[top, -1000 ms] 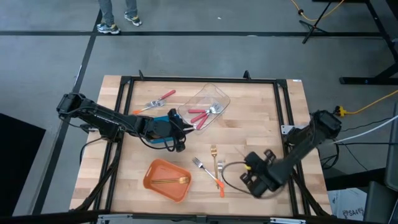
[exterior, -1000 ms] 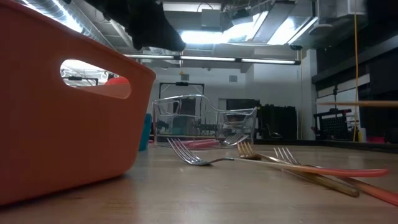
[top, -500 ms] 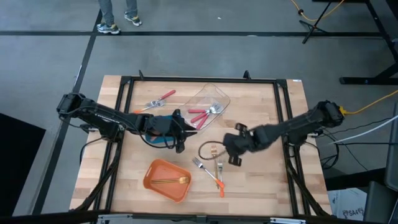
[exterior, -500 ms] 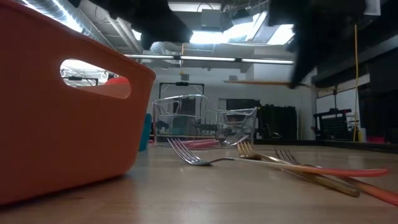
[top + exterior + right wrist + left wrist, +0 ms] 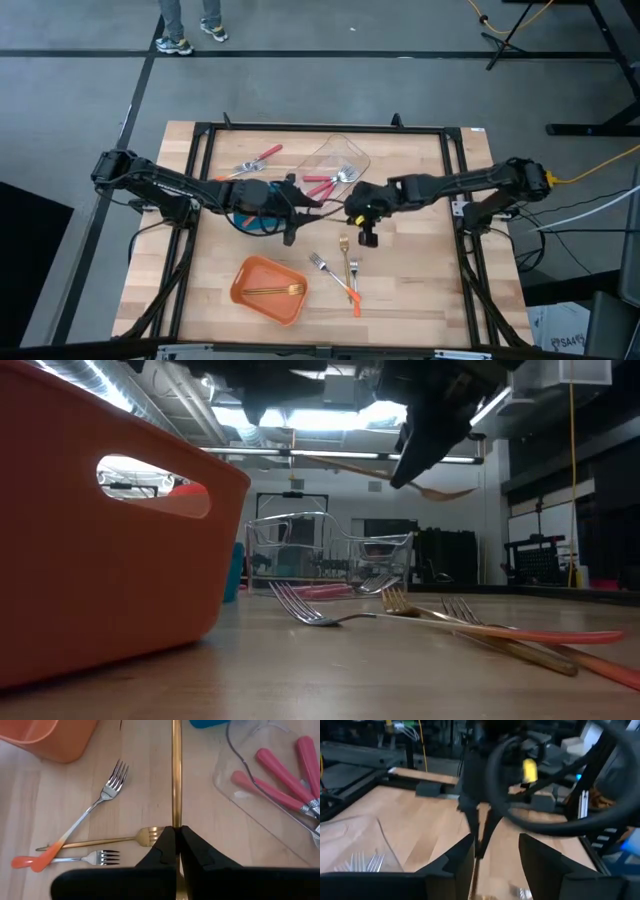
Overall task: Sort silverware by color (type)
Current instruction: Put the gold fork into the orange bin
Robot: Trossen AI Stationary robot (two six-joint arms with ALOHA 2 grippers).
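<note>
My right gripper [image 5: 177,827] is shut on an all-gold fork [image 5: 325,207] above the table's middle, also seen in the low view [image 5: 440,492]. My left gripper [image 5: 495,845] is open just left of it. The fork's handle points at the gap between the left fingers, and I cannot tell whether they touch it. A gold fork [image 5: 348,258] and two orange-handled forks [image 5: 335,277] lie flat on the table below. Red-handled forks [image 5: 325,185] lie in the clear container [image 5: 345,152]. One gold fork [image 5: 275,291] lies in the orange container [image 5: 245,280]. My right gripper pinches the gold fork between its two fingers [image 5: 165,845] near the tines end. It comes from the table's right, slanting down. The handle [image 5: 176,770] runs straight out ahead of the fingers toward the left gripper. The fork is lifted clear and nearly level.
A blue container [image 5: 255,220] sits under my left arm. A red-handled fork [image 5: 258,158] lies on the far left part of the table. A black frame [image 5: 320,128] borders the tabletop. A person's feet [image 5: 190,35] show on the floor beyond the far edge.
My right gripper has swung from the near right part of the table up and toward the far left, carrying the gold fork until it faces my left gripper. The forks on the table have kept their places.
</note>
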